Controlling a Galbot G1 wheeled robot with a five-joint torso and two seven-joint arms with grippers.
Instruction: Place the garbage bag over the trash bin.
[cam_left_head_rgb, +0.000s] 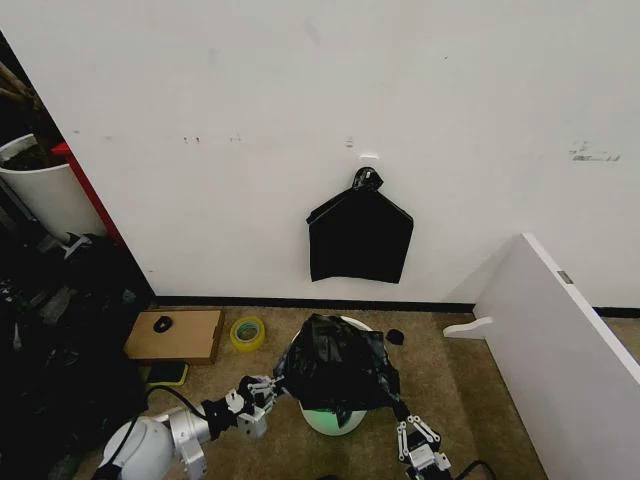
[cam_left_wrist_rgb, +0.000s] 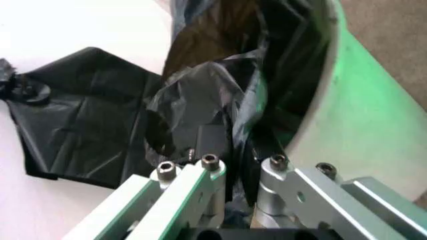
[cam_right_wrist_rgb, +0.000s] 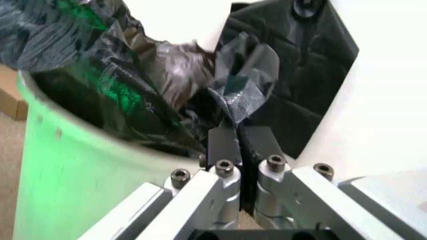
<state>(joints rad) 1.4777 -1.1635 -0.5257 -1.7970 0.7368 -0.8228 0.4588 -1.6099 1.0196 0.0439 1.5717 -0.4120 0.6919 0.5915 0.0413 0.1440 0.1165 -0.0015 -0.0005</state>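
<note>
I see left gripper (cam_left_wrist_rgb: 223, 150) clamped on garbage bag (cam_left_head_rgb: 335, 362) | right gripper (cam_right_wrist_rgb: 241, 142) pinching its edge | trash bin (cam_left_head_rgb: 333, 419) between them

A glossy black garbage bag (cam_left_head_rgb: 335, 365), wrinkled with grey highlights, covers a white trash bin (cam_left_head_rgb: 333, 420) tinted pale green at its base. A flat black bundle (cam_left_head_rgb: 359, 238) hangs on a white wall (cam_left_head_rgb: 300, 100) with a black baseboard (cam_left_head_rgb: 300, 303). The floor (cam_left_head_rgb: 470, 400) is tan-brown. Near the wall sit a brown cardboard box (cam_left_head_rgb: 185, 335) and a yellow roll of tape (cam_left_head_rgb: 247, 332). Both the left gripper (cam_left_wrist_rgb: 230, 150) and the right gripper (cam_right_wrist_rgb: 241, 142) are silver metal with black pads.
</note>
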